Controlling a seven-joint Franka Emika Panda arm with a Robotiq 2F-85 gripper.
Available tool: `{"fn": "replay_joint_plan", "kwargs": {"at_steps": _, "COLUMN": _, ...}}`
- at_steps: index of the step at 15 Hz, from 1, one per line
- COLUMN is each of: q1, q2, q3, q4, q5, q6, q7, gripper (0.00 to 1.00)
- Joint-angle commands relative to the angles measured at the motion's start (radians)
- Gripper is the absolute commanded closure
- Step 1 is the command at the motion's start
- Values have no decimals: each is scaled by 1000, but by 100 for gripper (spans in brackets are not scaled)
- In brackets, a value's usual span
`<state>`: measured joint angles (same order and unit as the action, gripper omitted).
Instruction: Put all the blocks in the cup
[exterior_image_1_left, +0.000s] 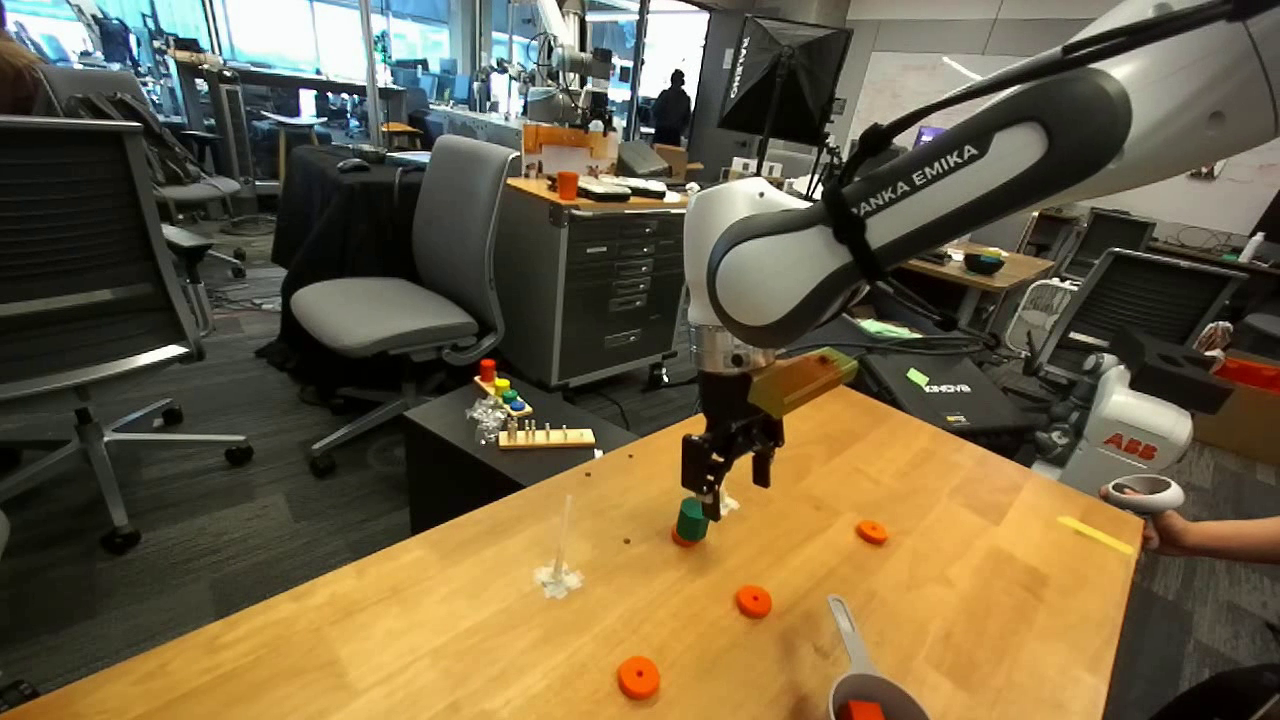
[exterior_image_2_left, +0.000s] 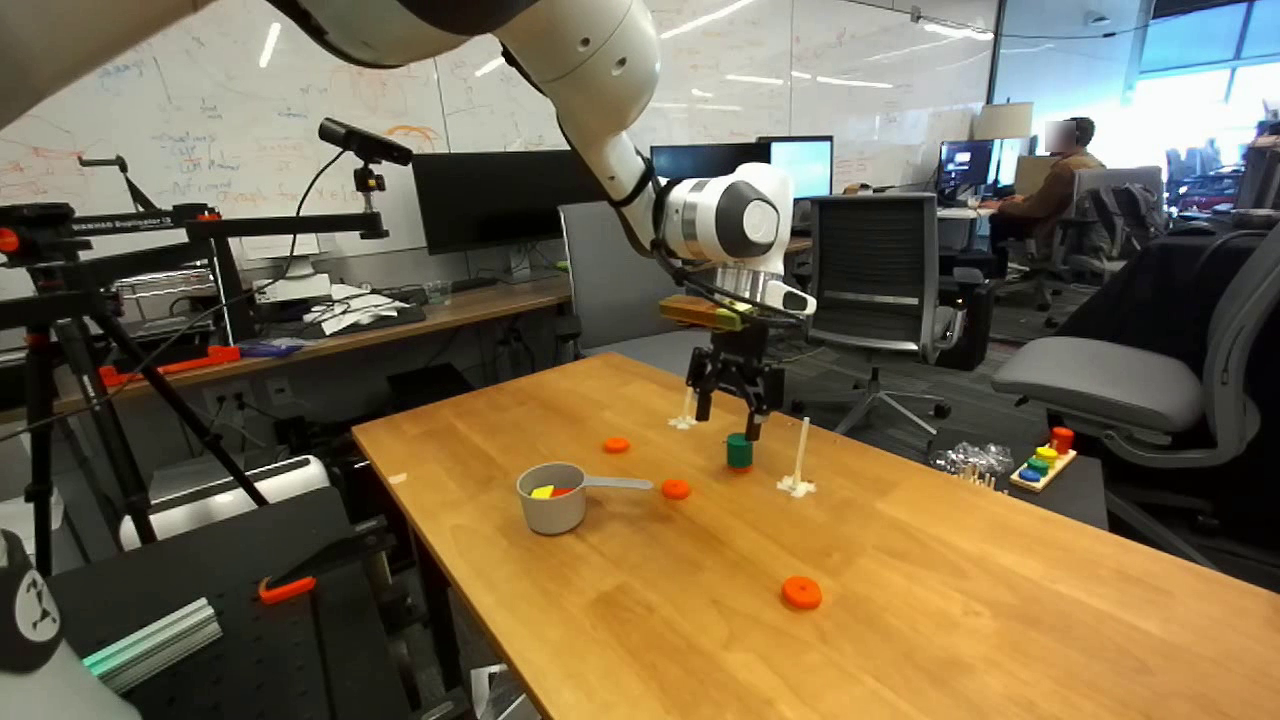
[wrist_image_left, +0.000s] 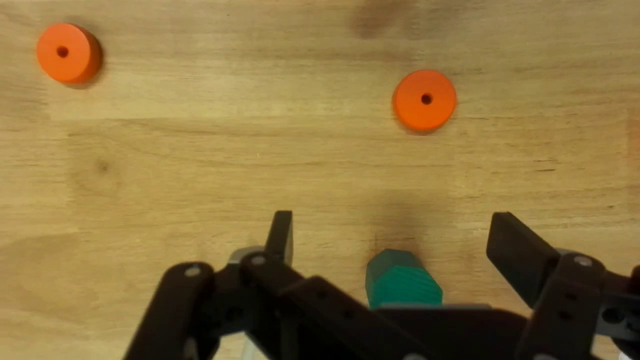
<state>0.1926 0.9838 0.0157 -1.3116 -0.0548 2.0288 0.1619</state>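
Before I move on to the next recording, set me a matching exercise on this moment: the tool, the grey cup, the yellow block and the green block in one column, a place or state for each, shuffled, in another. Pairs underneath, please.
Things
1. tool
2. yellow block
3. green block
4. grey cup

Places and states
A. stacked on an orange disc
B. open, gripping nothing
C. standing on the wooden table, with a handle
D. in the grey cup, along with a red block

Pairs: 1-B; 2-D; 3-A; 4-C
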Motion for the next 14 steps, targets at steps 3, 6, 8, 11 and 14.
{"fn": "replay_joint_plan", "kwargs": {"at_steps": 3, "q1": 6, "q2": 47, "q3": -12, "q4": 99, "q5": -6, "q6": -32, "q7": 27, "gripper": 0}}
{"fn": "replay_joint_plan", "kwargs": {"at_steps": 6, "q1": 11, "q2": 76, "q3": -20, "q4": 139, "q5": -12, "q6": -36, "q7": 38, "gripper": 0}}
{"fn": "replay_joint_plan", "kwargs": {"at_steps": 8, "q1": 13, "q2": 101, "q3": -23, "q4": 173, "q5": -12, "q6": -43, "q7": 47, "gripper": 0}}
{"fn": "replay_joint_plan", "kwargs": {"at_steps": 11, "q1": 16, "q2": 135, "q3": -20, "q4": 223, "q5": -6, "q6": -51, "q7": 56, "gripper": 0}}
{"fn": "replay_joint_plan", "kwargs": {"at_steps": 14, "q1": 20, "q2": 163, "q3": -15, "q4": 261, "q5": -1, "q6": -62, "q7": 60, "gripper": 0}}
